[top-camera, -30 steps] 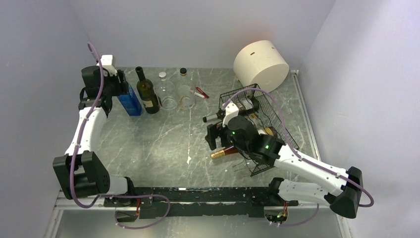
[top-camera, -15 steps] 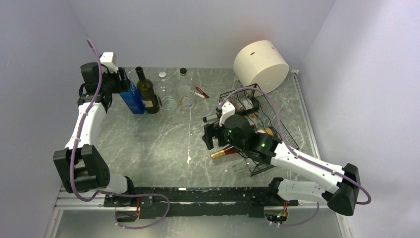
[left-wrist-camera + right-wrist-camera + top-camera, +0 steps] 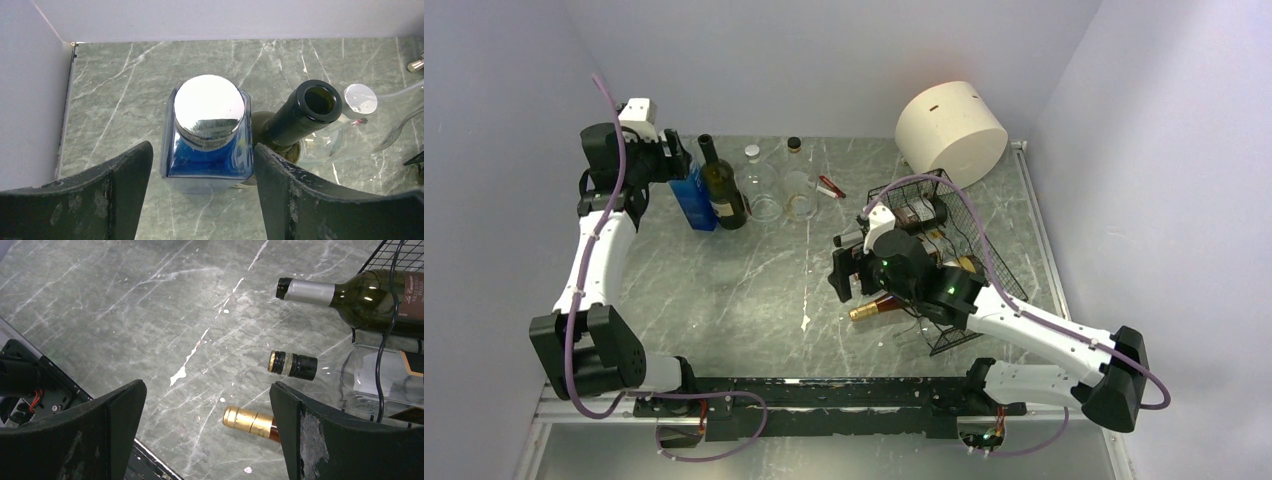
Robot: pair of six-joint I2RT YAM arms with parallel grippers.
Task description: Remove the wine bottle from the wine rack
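Sideways, three wine bottles (image 3: 370, 295) lie in the wine rack (image 3: 980, 232), necks protruding.

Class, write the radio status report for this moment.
Left gripper open, straddling blue bottle. Right gripper open, empty. Wine bottles on wine rack, necks toward it, unobstructed.

The surface (image 3: 754, 270) is grey-green marble with white veins. The rack (image 3: 987, 250) is black wire. The green bottle (image 3: 372, 300) has silver neck foil, the amber bottle (image 3: 248, 421) gold foil. The blue bottle (image 3: 207, 160) has a mirror-silver cap (image 3: 209, 106). The cylinder (image 3: 951, 130) is cream.
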